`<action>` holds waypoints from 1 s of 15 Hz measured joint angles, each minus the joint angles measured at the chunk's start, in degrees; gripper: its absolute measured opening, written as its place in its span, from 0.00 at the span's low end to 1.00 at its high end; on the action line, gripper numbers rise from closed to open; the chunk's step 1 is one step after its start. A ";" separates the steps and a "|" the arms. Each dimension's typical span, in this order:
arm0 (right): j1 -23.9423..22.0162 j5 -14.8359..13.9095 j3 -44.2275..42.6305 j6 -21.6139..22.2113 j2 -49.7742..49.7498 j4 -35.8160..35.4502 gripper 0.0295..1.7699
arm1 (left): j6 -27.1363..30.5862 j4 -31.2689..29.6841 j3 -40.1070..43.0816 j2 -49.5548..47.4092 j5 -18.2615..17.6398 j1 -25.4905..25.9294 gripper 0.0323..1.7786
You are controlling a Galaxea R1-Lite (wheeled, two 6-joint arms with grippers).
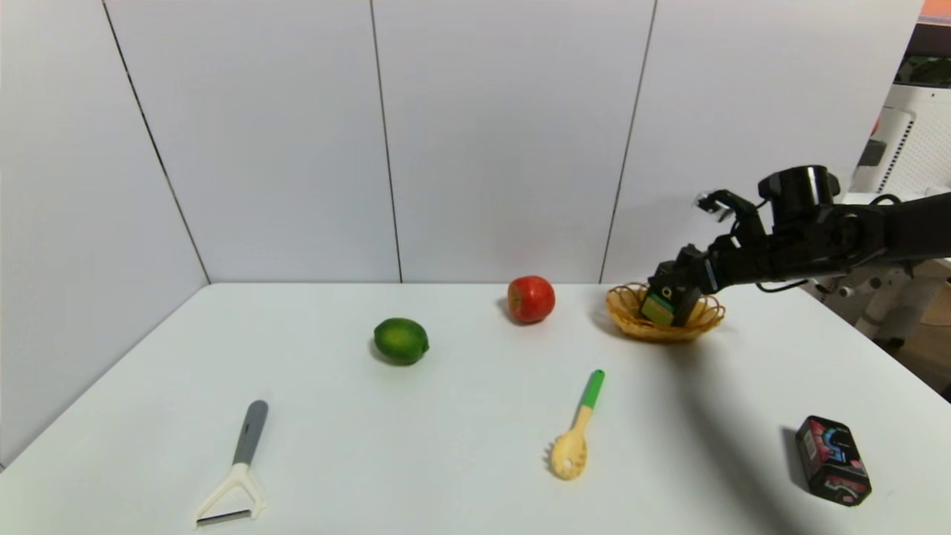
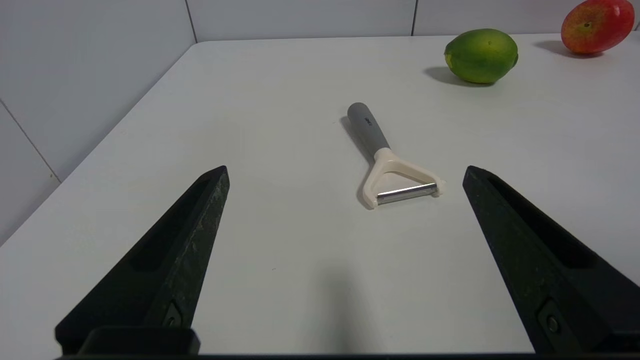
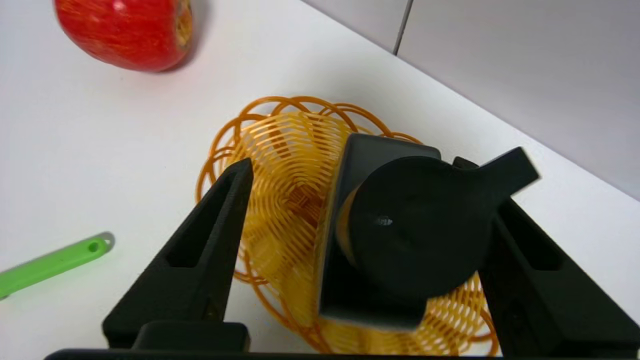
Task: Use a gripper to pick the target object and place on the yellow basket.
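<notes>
Peeler point(image 1: 234, 467): closest to us, down by the desk's front-left corner, grey handle, blade end toward the front edge.
Black box point(image 1: 832, 459): front-right corner, red-and-blue print; the print is too small to make out.
Left gripper point(image 2: 345, 260): parked off that front-left corner, fingers spread wide, nothing between them.
Right gripper point(image 1: 672, 291): over the yellow basket point(image 1: 622, 310) near the desk's back edge, right of centre; jaws parted well wider than the bottle, one finger point(image 3: 200, 260) clear of it, the other close against its side or touching, I can't tell which.
Target object point(image 1: 663, 305): the black bottle sits inside the basket, tilted, cap toward the wrist camera.
Release: looks done or nearly done, judging by that gap.
Risk one: bottle leans on the woven wall; if the near finger drags it while pulling back, it could tip over the scalloped rim onto the desk.
Risk two: the basket is light and shallow, so a snagged fingertip in the loops may slide or lift it toward the apple point(image 1: 530, 299).
Label: green-and-yellow patch shows in the head view; no letters readable.
Peeler handle: tiny mark in the left wrist view, unreadable.
</notes>
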 joint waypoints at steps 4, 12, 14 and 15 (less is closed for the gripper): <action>-1.28 -0.38 4.00 0.02 -5.36 0.79 0.86 | 0.00 0.00 0.00 0.00 0.00 0.00 0.95; -2.73 -16.29 26.49 6.39 -29.62 8.22 0.93 | 0.00 0.00 0.00 0.00 0.00 0.05 0.95; -2.68 -20.18 35.38 7.25 -39.96 8.77 0.94 | 0.00 0.00 0.00 0.00 0.00 0.02 0.95; -2.73 -22.08 39.84 7.78 -45.45 8.81 0.94 | 0.00 0.00 0.00 0.00 0.00 0.02 0.95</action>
